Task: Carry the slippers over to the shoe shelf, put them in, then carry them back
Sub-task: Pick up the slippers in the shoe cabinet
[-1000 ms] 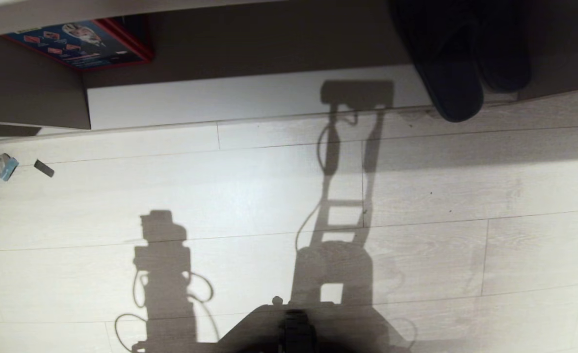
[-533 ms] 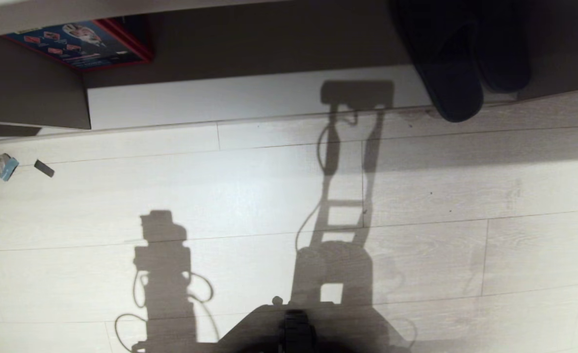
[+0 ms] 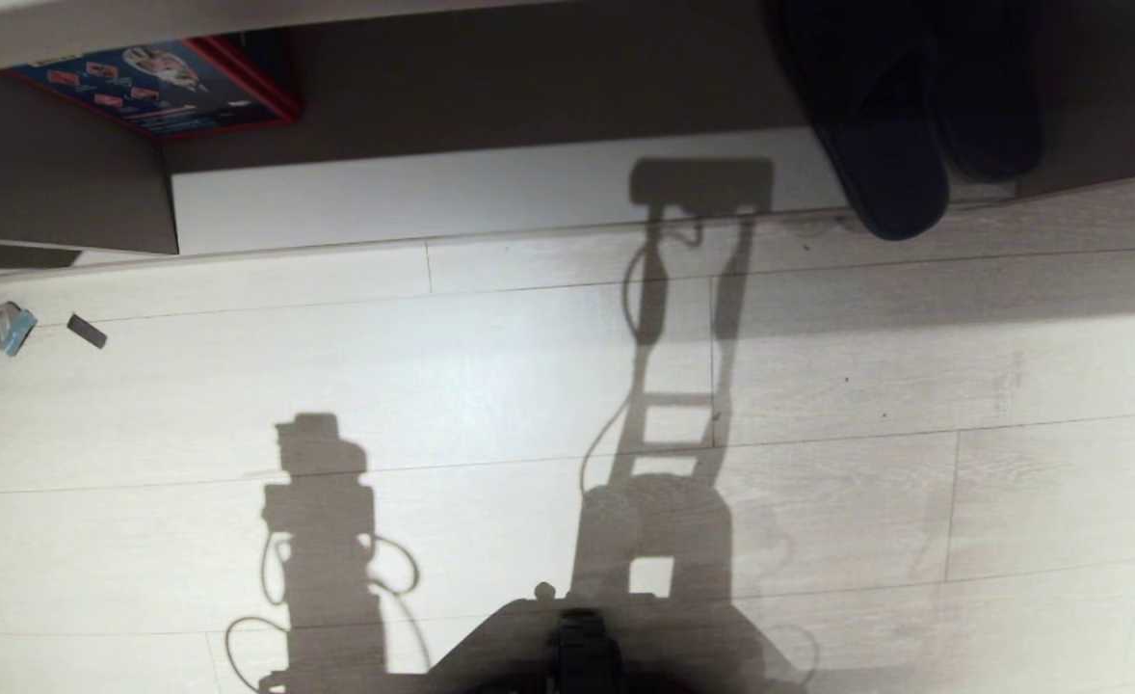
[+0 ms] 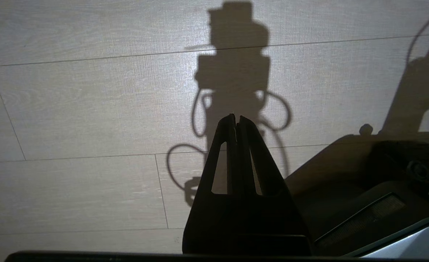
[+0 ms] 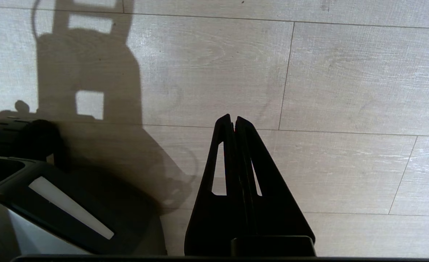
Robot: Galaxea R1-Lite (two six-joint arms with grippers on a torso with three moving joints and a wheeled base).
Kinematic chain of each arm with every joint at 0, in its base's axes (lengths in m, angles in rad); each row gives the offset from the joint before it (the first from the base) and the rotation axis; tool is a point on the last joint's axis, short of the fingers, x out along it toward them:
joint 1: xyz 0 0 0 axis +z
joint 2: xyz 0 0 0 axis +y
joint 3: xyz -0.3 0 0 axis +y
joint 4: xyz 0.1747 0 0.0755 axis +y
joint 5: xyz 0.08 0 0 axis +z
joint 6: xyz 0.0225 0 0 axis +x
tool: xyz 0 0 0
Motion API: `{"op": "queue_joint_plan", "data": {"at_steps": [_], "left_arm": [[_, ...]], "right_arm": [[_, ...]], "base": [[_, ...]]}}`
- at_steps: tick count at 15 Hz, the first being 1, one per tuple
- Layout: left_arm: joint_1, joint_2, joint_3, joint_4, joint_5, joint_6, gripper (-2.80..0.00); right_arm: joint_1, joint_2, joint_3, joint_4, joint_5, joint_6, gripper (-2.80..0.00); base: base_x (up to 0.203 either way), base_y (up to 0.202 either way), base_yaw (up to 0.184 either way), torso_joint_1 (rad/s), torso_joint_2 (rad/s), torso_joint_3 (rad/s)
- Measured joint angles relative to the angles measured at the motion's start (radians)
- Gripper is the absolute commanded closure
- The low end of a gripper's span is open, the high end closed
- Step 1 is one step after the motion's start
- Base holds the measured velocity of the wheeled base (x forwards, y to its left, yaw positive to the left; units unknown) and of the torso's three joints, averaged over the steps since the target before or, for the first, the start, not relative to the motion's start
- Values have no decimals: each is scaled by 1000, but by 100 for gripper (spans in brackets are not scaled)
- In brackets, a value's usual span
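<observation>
The two dark slippers (image 3: 900, 125) lie side by side in the right compartment of the shoe shelf (image 3: 490, 198), at the top right of the head view; the heel of the left one sticks out past the pale base board onto the floor. Neither arm shows in the head view, only their shadows on the floor. My left gripper (image 4: 236, 118) hangs shut over bare floorboards, holding nothing. My right gripper (image 5: 233, 118) is shut too and empty, also over bare floor, far from the slippers.
A red-edged box (image 3: 158, 87) lies in the shelf's left part. Two small scraps (image 3: 9, 328) lie on the pale plank floor at the left. The robot's dark base (image 3: 582, 651) shows at the bottom middle.
</observation>
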Motion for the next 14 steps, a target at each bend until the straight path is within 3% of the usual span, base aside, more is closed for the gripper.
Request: {"op": "queue_joint_plan", "data": {"at_steps": [10,14], "left_arm": [[1,0,0,-1,1,5,0],[1,0,0,-1,1,1,0]], "right_arm": [[0,1,-9,7,0,-13,0],[0,33,-172,134,27,-14,0]], "base": [[0,0,0,0,0,0],[0,0,0,0,0,0]]}}
